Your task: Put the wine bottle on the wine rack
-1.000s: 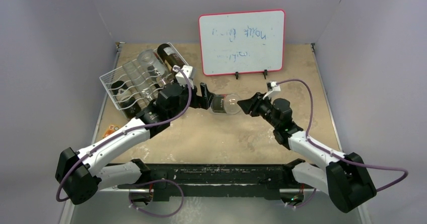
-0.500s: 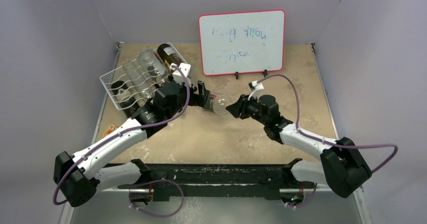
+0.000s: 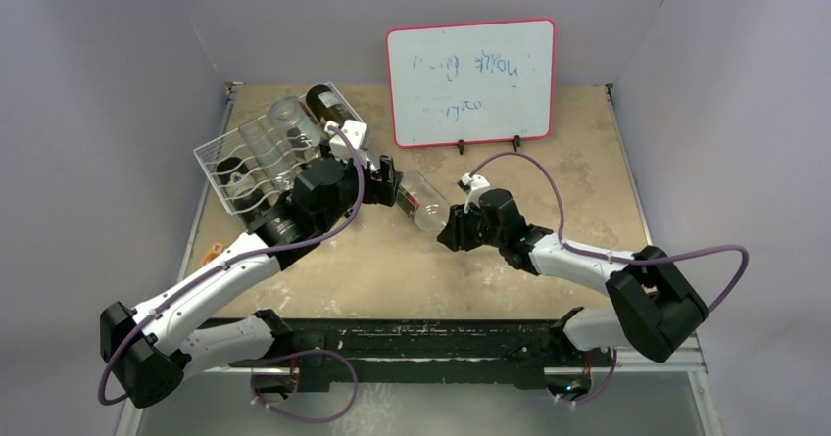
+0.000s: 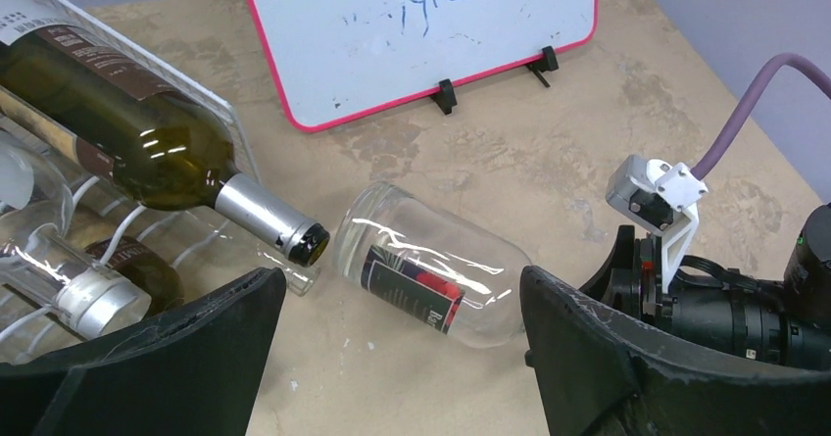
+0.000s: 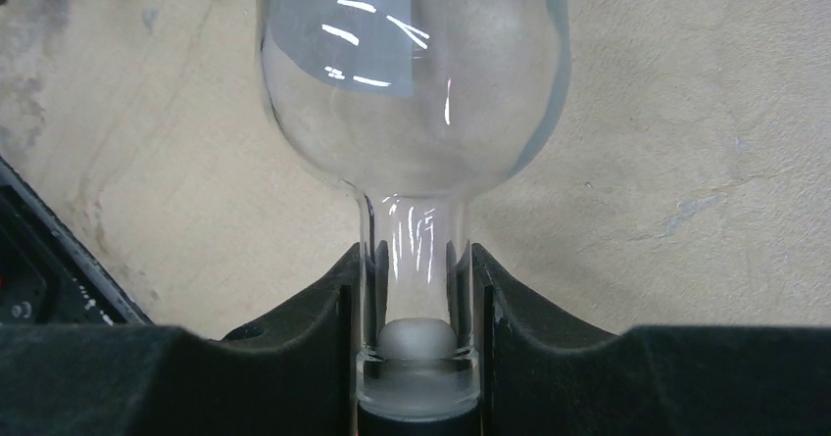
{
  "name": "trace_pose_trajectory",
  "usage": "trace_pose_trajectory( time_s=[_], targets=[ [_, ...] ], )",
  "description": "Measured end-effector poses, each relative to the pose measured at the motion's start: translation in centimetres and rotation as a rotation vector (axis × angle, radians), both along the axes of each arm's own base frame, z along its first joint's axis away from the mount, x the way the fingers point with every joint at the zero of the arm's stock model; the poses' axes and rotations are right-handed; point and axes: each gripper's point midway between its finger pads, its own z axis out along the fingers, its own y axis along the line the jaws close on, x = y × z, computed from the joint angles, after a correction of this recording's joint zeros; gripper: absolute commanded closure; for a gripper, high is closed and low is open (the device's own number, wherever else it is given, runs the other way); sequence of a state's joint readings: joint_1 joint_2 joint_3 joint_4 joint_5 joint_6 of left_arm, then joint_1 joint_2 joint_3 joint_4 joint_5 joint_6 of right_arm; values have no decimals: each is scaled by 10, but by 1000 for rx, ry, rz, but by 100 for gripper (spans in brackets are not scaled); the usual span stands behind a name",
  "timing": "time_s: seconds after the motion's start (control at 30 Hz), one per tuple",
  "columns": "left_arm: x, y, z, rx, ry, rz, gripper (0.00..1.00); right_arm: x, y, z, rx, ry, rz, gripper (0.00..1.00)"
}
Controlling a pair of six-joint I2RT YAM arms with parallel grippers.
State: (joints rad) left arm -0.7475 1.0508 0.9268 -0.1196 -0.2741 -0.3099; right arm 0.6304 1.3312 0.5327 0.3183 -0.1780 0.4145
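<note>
while the right gripper [image 5: 415,265] clamps its two black fingers [image 5: 314,328] on the neck of the clear wine bottle [image 3: 423,202], we see the bottle lying on its side over the tan table [image 3: 588,132], its base pointing toward the wine rack [image 3: 245,152] and its neck toward the right arm. whether the glass touches the table we cannot tell. the bottle is near the rack's right end but apart from it, and on none of its tiers. the left gripper [image 3: 389,175] is spread wide and grips nothing; in its wrist view the bottle's body, with a dark label, shows between and beyond its two fingers, touching neither. the white wire rack sits toward the table's back left corner and holds a dark bottle [image 4: 118,122] on top, whose foil-wrapped neck pokes out toward the wine bottle's base, and a clear one [image 4: 49,279] lower down. a red-framed whiteboard [image 3: 470,81] stands behind.
</note>
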Motion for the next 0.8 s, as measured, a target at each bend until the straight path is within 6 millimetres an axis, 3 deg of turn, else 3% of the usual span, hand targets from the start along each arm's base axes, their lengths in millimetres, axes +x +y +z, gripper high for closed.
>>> trace_pose_trajectory(
  time_s=[0.13, 0.43, 0.8],
  targets=[
    [0, 3, 0, 19, 0, 8, 10, -1, 1, -7, -47, 10, 11, 99],
    [-1, 13, 21, 19, -48, 31, 9, 7, 1, -22, -162, 28, 16, 64],
    [-1, 21, 24, 46, -66, 55, 8, 18, -7, -35, -274, 46, -6, 52]
  ],
)
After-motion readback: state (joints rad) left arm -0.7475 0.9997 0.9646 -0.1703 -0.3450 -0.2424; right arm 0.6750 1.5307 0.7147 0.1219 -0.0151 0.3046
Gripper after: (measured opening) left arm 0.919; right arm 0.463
